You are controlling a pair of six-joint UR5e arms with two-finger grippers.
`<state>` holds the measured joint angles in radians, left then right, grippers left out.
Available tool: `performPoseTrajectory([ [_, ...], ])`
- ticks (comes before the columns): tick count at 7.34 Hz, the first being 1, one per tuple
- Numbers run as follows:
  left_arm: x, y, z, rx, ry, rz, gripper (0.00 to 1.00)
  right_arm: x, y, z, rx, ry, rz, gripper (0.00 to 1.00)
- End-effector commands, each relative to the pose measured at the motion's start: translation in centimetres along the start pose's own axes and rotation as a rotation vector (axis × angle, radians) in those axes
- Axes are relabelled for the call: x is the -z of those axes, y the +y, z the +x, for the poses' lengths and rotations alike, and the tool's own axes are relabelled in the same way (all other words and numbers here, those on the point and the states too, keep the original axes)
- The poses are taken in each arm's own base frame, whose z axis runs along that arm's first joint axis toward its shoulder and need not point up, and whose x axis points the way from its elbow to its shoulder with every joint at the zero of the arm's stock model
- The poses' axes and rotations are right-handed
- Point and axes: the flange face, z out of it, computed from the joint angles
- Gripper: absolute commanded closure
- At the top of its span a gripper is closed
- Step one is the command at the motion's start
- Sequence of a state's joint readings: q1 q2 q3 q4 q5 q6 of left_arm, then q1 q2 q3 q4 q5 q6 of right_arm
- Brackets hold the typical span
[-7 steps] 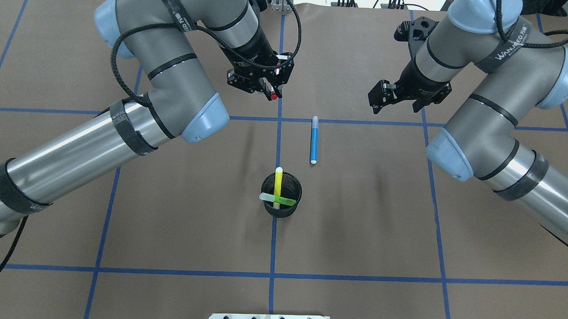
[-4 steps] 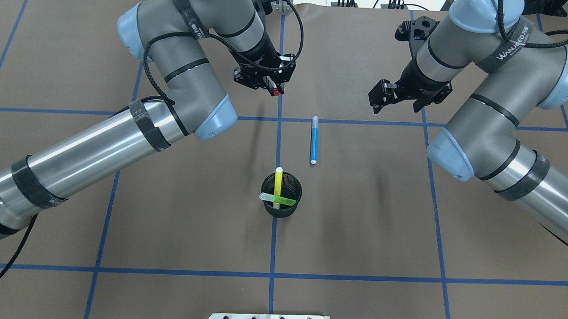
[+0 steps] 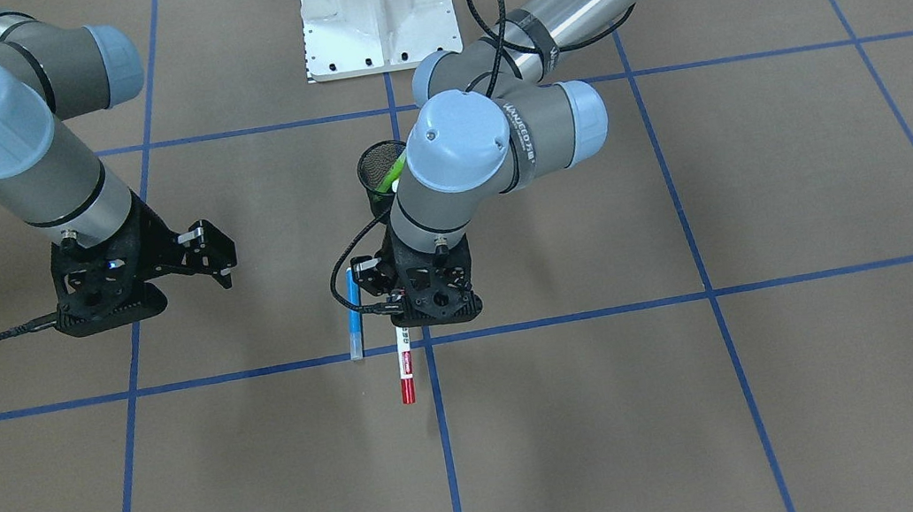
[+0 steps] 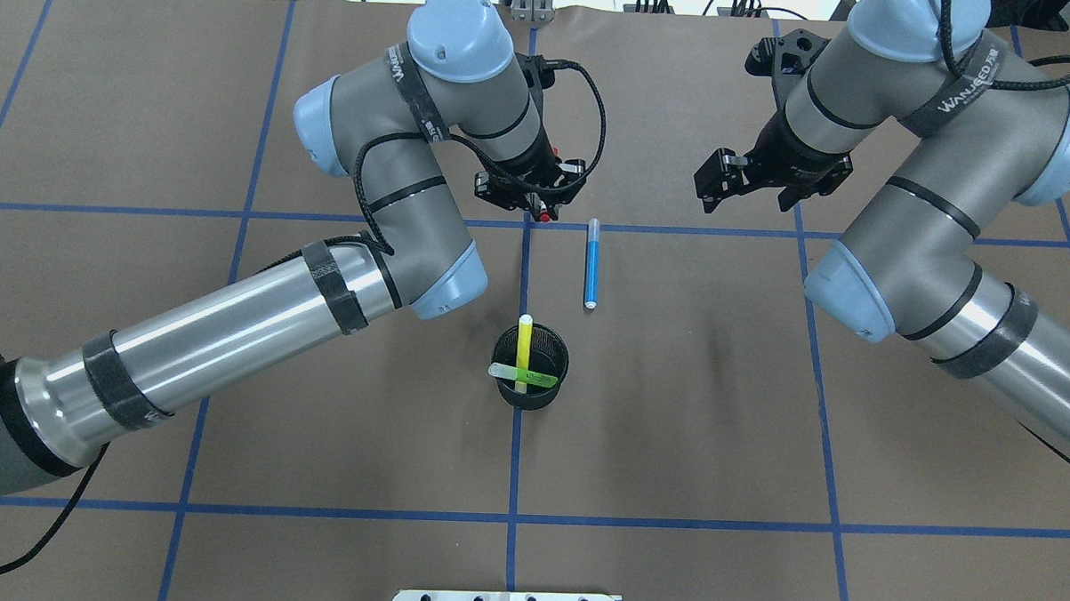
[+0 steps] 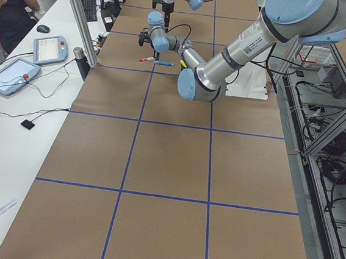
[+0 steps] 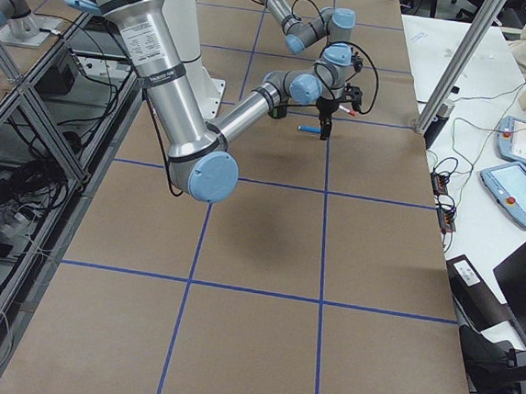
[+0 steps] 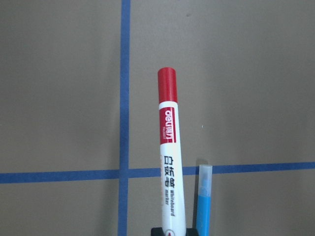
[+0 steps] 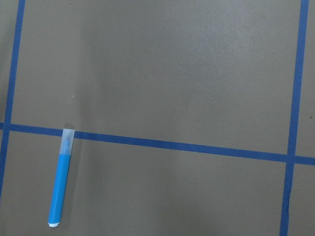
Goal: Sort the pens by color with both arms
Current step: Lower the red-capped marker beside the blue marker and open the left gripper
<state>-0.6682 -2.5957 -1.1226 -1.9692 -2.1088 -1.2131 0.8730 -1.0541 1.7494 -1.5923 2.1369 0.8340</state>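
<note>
Work surface: brown paper-covered table (image 4: 717,431) marked into squares with blue tape. The grey-silver jointed left arm (image 4: 231,325) reaches to mid-table. Its black two-finger left gripper (image 4: 538,205) is pinched on the tail of the white-bodied marker with red cap (image 7: 167,147), which sticks out forward, cap away from the robot, over a tape crossing. Whether it touches the paper cannot be told. The matching right arm (image 4: 928,261) hangs to the side with the black right gripper (image 4: 743,194) spread and empty. The black mesh cup (image 4: 531,400) stands on the centre line and holds the yellow marker (image 4: 524,345), leaning, and the lime green marker (image 4: 532,377), lying across the rim. The blue marker with clear cap (image 4: 591,262) lies flat just beside the red-capped one. Judgement: the markers are light, stiff and smooth-barrelled, so liable to roll or swing in a tail grip. A hold across mid-barrel would be steadier. Legible writing: "deli" on the held marker's red band, Chinese characters below it, and what appears to read "WANJEED" on the arm straps
</note>
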Motion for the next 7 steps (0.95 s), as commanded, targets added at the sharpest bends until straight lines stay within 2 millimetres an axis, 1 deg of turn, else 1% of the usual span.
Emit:
performPoseTrajectory([
  [1, -1.35, 1.33, 0.46, -0.043, -0.005, -0.015, 0.80, 0.03, 0.02, -0.04, -0.001, -0.001, 0.000, 0.01],
  [3, -1.85, 1.81, 0.44, -0.075, -0.008, -0.024, 0.78, -0.03, -0.01, 0.00, -0.002, 0.000, 0.000, 0.01],
  [4, -1.84, 1.82, 0.45, -0.093, -0.007, -0.023, 0.73, -0.15, -0.05, 0.07, -0.004, 0.002, -0.002, 0.01],
  [5, -1.78, 1.84, 0.50, -0.095, -0.005, -0.023, 0.63, -0.21, 0.00, 0.01, -0.003, 0.002, -0.003, 0.01],
  [7, -1.72, 1.87, 0.55, -0.116, -0.003, -0.024, 0.53, -0.17, -0.07, -0.12, -0.002, 0.001, -0.002, 0.01],
])
